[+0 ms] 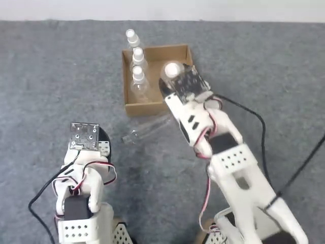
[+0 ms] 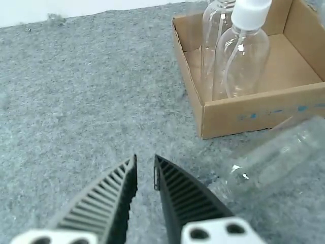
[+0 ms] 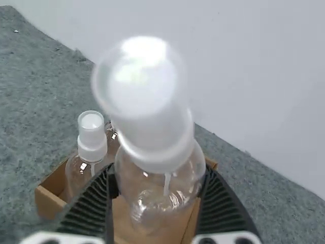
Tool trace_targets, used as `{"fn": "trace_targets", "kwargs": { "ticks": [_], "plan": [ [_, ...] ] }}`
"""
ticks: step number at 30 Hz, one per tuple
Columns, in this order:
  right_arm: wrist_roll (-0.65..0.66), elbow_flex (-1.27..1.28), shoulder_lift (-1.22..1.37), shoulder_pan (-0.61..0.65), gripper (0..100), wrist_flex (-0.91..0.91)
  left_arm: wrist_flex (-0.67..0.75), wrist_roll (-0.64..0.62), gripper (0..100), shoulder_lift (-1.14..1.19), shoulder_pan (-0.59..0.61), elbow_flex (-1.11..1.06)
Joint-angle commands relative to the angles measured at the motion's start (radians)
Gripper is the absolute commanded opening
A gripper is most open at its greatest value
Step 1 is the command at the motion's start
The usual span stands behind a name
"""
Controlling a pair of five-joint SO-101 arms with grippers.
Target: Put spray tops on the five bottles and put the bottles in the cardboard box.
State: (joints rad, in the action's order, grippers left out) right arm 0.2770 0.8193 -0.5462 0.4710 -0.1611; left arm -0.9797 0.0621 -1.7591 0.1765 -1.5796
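The open cardboard box (image 1: 180, 51) stands at the back middle of the table. Three clear bottles with white spray tops (image 1: 137, 57) stand in a row along its left wall. My right gripper (image 3: 157, 203) is shut on another capped clear bottle (image 3: 152, 162), held upright over the box's right half (image 1: 172, 69). One clear bottle without a top (image 1: 147, 129) lies on its side on the carpet just in front of the box. My left gripper (image 2: 145, 170) hovers low over the carpet, slightly open and empty, a short way to the left of this lying bottle (image 2: 274, 157).
Grey carpet (image 1: 61, 76) covers the table, with free room left of the box and in front of it. The box's front wall (image 2: 254, 114) rises just behind the lying bottle. Cables (image 1: 259, 127) trail from the right arm.
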Motion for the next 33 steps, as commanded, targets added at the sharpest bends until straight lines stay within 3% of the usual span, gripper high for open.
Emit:
{"fn": "trace_targets", "kwargs": {
  "ticks": [1,18,26,33],
  "plan": [
    [0.003,-0.152,0.065,-0.022,0.6,0.027,0.031,0.006,5,-0.018,0.006,0.010],
    [0.003,-0.605,0.621,-0.077,0.6,0.028,0.031,0.006,5,-0.018,0.006,0.010],
    [-0.170,-0.795,0.817,-0.107,0.6,0.028,0.031,0.006,5,-0.018,0.006,0.008],
    [-0.175,-0.918,0.974,-0.120,0.6,0.028,0.031,0.006,5,-0.018,0.006,0.008]
  ]
}}
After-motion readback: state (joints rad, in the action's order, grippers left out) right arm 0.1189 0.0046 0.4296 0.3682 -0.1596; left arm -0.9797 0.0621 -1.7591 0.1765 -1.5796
